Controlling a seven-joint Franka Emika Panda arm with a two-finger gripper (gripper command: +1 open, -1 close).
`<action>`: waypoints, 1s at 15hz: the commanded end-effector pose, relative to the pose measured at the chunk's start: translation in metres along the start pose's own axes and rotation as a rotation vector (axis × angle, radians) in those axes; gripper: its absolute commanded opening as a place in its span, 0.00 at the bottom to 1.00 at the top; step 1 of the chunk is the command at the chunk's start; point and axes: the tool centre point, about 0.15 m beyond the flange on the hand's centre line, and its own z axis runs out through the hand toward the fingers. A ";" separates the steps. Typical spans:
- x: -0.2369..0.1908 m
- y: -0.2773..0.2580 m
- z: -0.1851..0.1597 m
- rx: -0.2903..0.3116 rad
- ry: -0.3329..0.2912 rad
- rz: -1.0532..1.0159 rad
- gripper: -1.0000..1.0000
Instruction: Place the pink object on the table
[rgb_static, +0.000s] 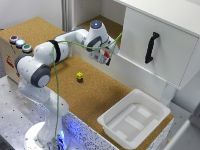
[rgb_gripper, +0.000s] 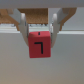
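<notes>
1. One item held: the gripper (rgb_gripper: 39, 31) is clamped on the pink object (rgb_gripper: 39, 45). In the wrist view one finger presses each flank of the block, and most of the block hangs below the fingertips (rgb_gripper: 23, 33).
2. Position: in the exterior view the gripper (rgb_static: 106, 56) hangs well above the table (rgb_static: 95, 95), close in front of the white cabinet (rgb_static: 150, 45). The block itself shows as a small patch in that view.
3. Risk, early release: opening the fingers at this height would likely let the block drop, bounce on the cork surface and roll. Descent before release is advised.
4. Risk, slip: only the upper part of the block appears gripped. A sharp move could, in my judgement, twist or shed it.
5. Risk, collision: the cabinet face and its black handle (rgb_static: 151, 47) stand near the gripper. A swing toward them could strike the wrist or the trailing green cable (rgb_static: 62, 75).
6. Risk, wrong landing: a yellow block (rgb_static: 79, 76) sits on the table below and to one side of the gripper, and a white bin (rgb_static: 134, 120) lies farther off. A poorly chosen descent could knock the yellow block or end in the bin instead of on the table.
7. Risk, hard contact: pressing down too far could jam the block against the table.
</notes>
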 end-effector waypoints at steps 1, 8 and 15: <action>-0.051 0.020 0.006 0.050 0.057 -0.068 0.00; -0.095 0.048 0.055 -0.004 -0.041 -0.054 0.00; -0.124 0.083 0.088 -0.024 0.016 0.090 0.00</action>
